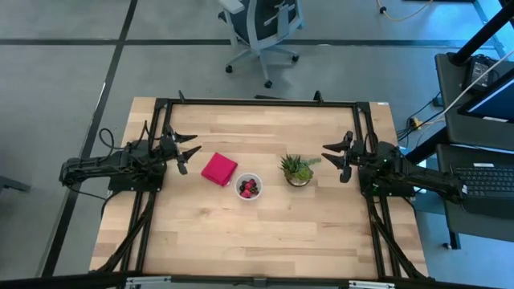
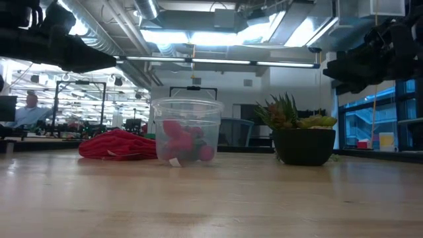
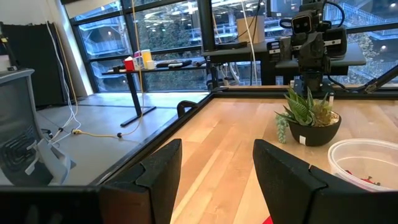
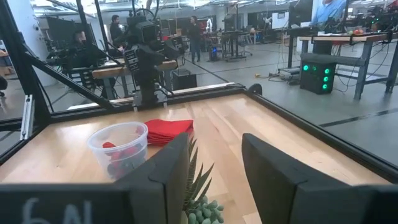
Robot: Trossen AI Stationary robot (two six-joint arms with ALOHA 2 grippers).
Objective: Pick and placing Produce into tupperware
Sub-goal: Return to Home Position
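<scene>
High view is used first: the wooden table (image 1: 241,241) is seen from above, and no loose fruit is found on its top. The left gripper (image 1: 191,146) is parked by the table's left side and the right gripper (image 1: 329,154) by its right side. Both are kept well apart from the things in the middle. Each claw is held partly open, as is shown in the wrist views, and nothing is gripped or touched by either one. Between the two arms, a folded pink-red cloth (image 1: 218,169) is laid and a spiky potted plant (image 1: 298,169) is stood. The tupperware (image 1: 248,187) is set upright between those two. The produce (image 2: 185,142), red and dark, is piled inside it. The picking is judged to be done, and only the arms' resting is left.
</scene>
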